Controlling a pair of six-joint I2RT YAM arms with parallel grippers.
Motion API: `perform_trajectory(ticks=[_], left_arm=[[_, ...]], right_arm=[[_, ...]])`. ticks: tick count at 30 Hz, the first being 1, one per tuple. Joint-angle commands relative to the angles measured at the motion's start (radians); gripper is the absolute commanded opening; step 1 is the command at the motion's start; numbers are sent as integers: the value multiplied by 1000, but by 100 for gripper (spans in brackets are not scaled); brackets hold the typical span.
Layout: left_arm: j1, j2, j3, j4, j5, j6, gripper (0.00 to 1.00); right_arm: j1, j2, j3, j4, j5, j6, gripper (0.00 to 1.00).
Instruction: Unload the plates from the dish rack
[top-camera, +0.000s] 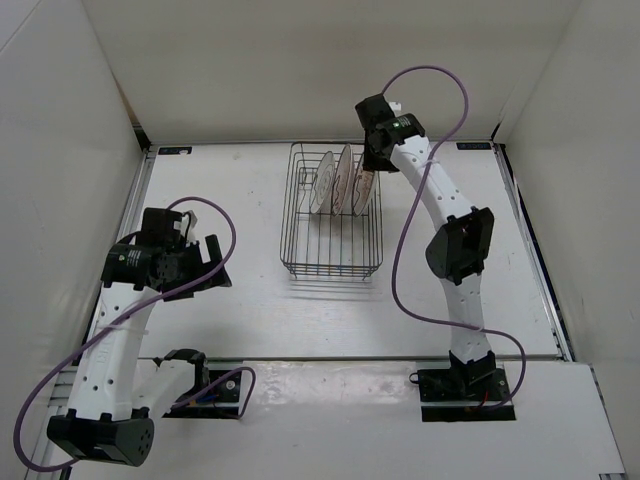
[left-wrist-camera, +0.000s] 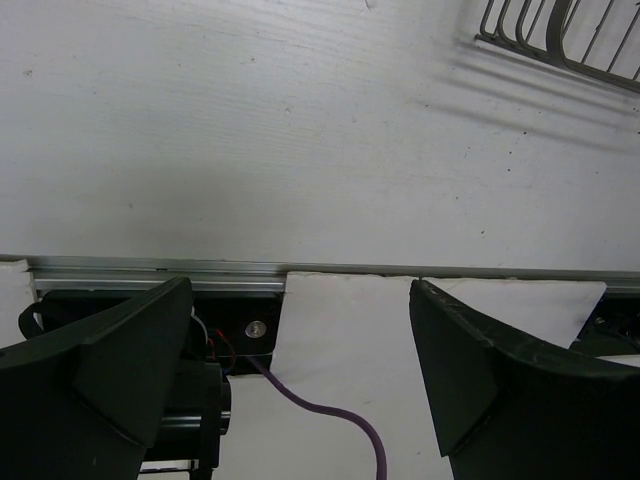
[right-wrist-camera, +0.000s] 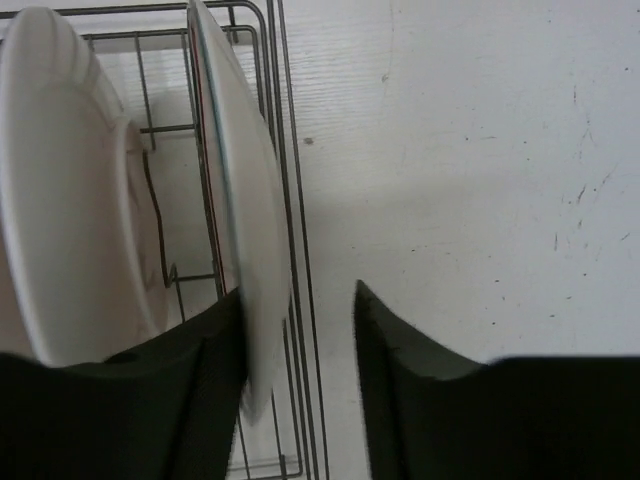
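The dark wire dish rack (top-camera: 330, 252) stands at the table's middle back. Three plates stand upright in its far half: left (top-camera: 322, 184), middle (top-camera: 344, 180), right (top-camera: 365, 183). My right gripper (top-camera: 376, 152) is open at the rack's far right corner. In the right wrist view its jaws (right-wrist-camera: 298, 295) straddle the rim of the rightmost plate (right-wrist-camera: 245, 200). The left finger (right-wrist-camera: 200, 390) lies against the plate and the right finger (right-wrist-camera: 400, 380) stands apart, outside the rack wall (right-wrist-camera: 297, 240). A second plate (right-wrist-camera: 60, 180) stands beside it. My left gripper (top-camera: 215, 262) is open and empty, left of the rack.
In the left wrist view the gripper (left-wrist-camera: 300, 290) hovers over the table's near edge, with an aluminium rail (left-wrist-camera: 320, 268), a purple cable (left-wrist-camera: 330, 420) and the rack's corner (left-wrist-camera: 570, 40) at the upper right. White walls enclose the table on three sides.
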Motion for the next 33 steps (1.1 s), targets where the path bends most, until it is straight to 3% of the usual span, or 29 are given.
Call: perform_trajectory(ticks=[1, 2, 5, 8, 20, 26, 33], left_arm=[[-7, -15, -6, -21, -18, 19, 100], [-7, -19, -21, -26, -21, 18, 100], [-13, -22, -33, -32, -24, 16, 100], [-20, -6, -33, -17, -12, 24, 100], [-20, -6, -50, -15, 7, 15, 100], [-29, 1, -52, -11, 5, 12, 100], [-29, 6, -52, -6, 10, 7, 100]], right_arm=[[6, 3, -10, 71, 85, -84, 44], [8, 11, 7, 76, 96, -93, 28], [12, 36, 23, 107, 152, -154, 10], [11, 23, 6, 110, 166, -160, 0], [66, -88, 75, 226, 261, -265, 0], [123, -186, 66, 329, 379, -387, 0], [130, -266, 34, 377, 412, -461, 0]])
